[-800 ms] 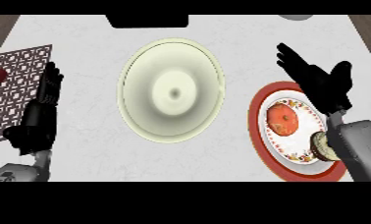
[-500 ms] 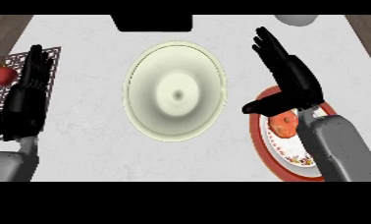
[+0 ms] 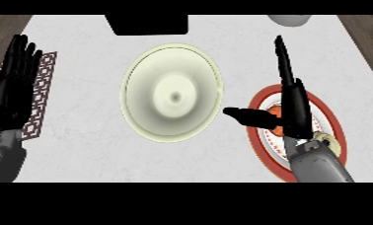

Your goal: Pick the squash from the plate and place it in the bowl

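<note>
Black right hand [image 3: 296, 108] over orange squash [image 3: 278, 113]

White marbled counter [image 3: 94, 160], brown floor [image 3: 360, 26]

Orange squash [image 3: 276, 114] lies on the red-rimmed plate [image 3: 252, 135], right of the pale bowl [image 3: 172, 98].

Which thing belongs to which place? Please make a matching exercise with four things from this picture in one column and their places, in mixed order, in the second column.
Things:
1. bowl
2. squash
3. left hand
4. right hand

Places:
A. at the view's left edge, open, partly over the patterned mat
B. in the middle of the counter, with nothing in it
C. on the red-rimmed plate
D. over the plate, fingers straight, thumb pointing toward the bowl

Pairs: 1-B, 2-C, 3-A, 4-D
</note>
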`<action>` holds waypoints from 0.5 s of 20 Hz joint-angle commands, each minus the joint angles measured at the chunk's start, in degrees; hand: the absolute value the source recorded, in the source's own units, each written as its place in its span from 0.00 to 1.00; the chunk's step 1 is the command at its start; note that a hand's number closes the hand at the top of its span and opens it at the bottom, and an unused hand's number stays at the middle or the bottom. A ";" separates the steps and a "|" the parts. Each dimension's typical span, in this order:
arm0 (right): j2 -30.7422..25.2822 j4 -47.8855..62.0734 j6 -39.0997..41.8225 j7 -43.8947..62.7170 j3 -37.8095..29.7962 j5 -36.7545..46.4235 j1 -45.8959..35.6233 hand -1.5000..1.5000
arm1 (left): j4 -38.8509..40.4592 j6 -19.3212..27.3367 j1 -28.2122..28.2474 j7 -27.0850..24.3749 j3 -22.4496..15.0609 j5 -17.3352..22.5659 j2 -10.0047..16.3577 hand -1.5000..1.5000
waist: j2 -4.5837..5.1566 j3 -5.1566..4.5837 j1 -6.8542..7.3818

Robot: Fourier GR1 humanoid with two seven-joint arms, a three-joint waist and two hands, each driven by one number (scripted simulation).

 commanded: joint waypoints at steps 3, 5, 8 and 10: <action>-3.58 -11.31 -4.22 18.18 8.29 20.93 6.03 0.00 | 0.45 -1.66 1.28 -0.18 0.86 0.63 -0.01 0.50 | -0.24 -0.14 -0.64; -7.88 -14.00 -1.19 23.22 6.39 24.51 9.13 0.00 | 0.25 -2.56 1.36 -0.65 1.33 1.12 0.08 0.50 | -0.18 -0.11 -0.94; -10.62 -21.98 8.28 36.84 5.36 27.50 7.71 0.00 | 0.34 -2.23 1.19 0.01 1.86 1.03 0.46 0.50 | -0.43 -0.20 -1.26; -13.76 -26.08 15.05 42.21 5.72 26.75 9.82 0.00 | 1.50 -3.18 1.83 -1.50 2.95 1.51 0.65 0.50 | -0.46 -0.27 -1.69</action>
